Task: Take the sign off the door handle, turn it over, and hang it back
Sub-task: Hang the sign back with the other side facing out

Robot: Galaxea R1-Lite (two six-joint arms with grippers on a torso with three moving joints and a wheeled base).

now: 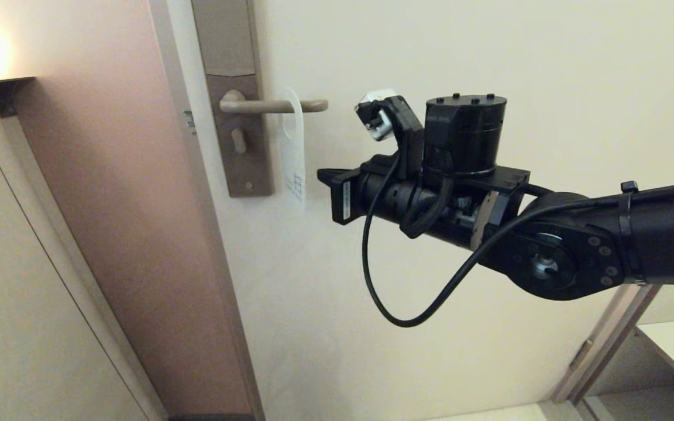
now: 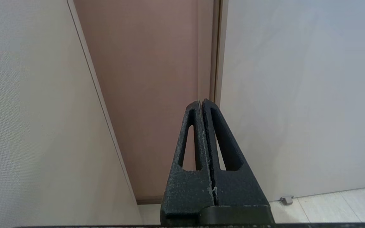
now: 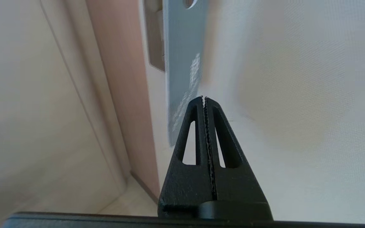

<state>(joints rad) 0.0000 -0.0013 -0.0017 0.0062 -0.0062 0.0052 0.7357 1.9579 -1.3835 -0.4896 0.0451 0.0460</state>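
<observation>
The sign [image 1: 292, 153] hangs by its oval hole on the door handle [image 1: 272, 106], about midway along the lever, its body dropping at an angle to the door [image 1: 430, 47] beside the backplate [image 1: 237, 99]. From the head camera its pale face shows; the right wrist camera shows a blue-grey face with lettering. The right hand [image 3: 204, 98] sits at the sign's lower part, reaching in from the side, its fingers pressed fully together; whether the card's edge is caught between them cannot be told, since the tips appear to lie just beside the card's edge rather than plainly over it. The left hand [image 2: 201, 102] is parked low, pointing at the door frame, closed on nothing. The sign looks thin, light and somewhat flexible, with a smooth face that could slip from a shallow pinch, so the lower edge, clear of the door, seems the sensible place to grip, with the fingers well over the card. Being so light, it will likely swing on the lever when touched.
</observation>
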